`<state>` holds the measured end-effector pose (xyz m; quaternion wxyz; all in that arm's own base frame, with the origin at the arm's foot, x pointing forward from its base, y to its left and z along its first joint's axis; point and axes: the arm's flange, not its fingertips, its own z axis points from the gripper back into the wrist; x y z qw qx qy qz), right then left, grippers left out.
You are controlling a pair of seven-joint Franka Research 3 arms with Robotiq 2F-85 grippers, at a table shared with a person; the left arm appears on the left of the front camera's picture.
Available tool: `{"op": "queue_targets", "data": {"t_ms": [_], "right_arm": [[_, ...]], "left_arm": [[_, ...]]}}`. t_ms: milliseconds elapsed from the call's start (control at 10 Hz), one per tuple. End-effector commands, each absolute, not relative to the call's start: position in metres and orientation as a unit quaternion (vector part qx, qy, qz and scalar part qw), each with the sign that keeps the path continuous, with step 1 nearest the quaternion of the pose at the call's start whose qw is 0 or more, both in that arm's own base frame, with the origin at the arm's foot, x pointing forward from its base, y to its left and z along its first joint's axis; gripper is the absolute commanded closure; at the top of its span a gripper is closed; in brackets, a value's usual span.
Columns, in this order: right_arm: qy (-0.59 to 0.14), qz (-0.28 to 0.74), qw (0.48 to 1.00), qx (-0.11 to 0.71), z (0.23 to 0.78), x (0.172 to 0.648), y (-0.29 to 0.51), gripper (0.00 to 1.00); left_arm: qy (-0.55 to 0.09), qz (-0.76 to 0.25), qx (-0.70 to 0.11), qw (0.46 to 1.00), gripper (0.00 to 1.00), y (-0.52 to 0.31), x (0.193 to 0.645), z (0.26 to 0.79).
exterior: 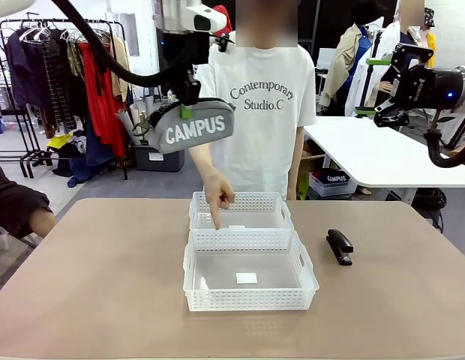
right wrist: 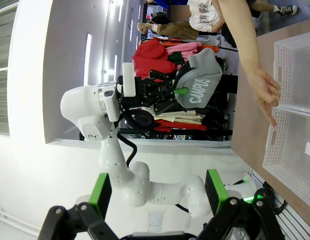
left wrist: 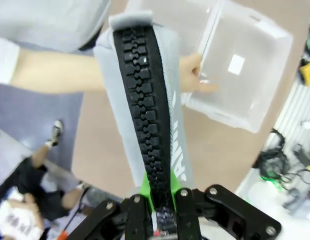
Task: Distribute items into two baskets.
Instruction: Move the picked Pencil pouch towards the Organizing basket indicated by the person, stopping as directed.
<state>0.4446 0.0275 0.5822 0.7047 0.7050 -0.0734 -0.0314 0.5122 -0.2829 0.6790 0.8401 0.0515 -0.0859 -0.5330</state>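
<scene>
While the left gripper (exterior: pixel 186 103) hangs high above the table (exterior: pixel 97 300), its fingers pinch the grey CAMPUS pouch (exterior: pixel 193 126) by its zip. The right gripper (right wrist: pixel 157 194) gapes wide, empty. The stapler (exterior: pixel 339 247) lies beside the near basket (exterior: pixel 247 300); a person's finger (exterior: pixel 216 219) seems to touch the near basket.

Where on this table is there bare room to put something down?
Free: the wide table left of the baskets, the strip before the near basket, and the corner right of the stapler. Crowded: the middle, where a hand points at the near basket.
</scene>
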Motion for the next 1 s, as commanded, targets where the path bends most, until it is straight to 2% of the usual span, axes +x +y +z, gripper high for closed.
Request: {"op": "queue_targets", "data": {"t_ms": [0,900], "right_arm": [[-0.075,-0.031,0.703,0.706,0.584,0.444,0.027,0.00],[-0.075,-0.031,0.703,0.706,0.584,0.444,0.027,0.00]], "left_arm": [[-0.096,-0.553,0.056,0.825,1.00,-0.297,0.512,0.678],[-0.066,-0.641,0.040,0.764,1.00,-0.352,0.475,0.630]]}}
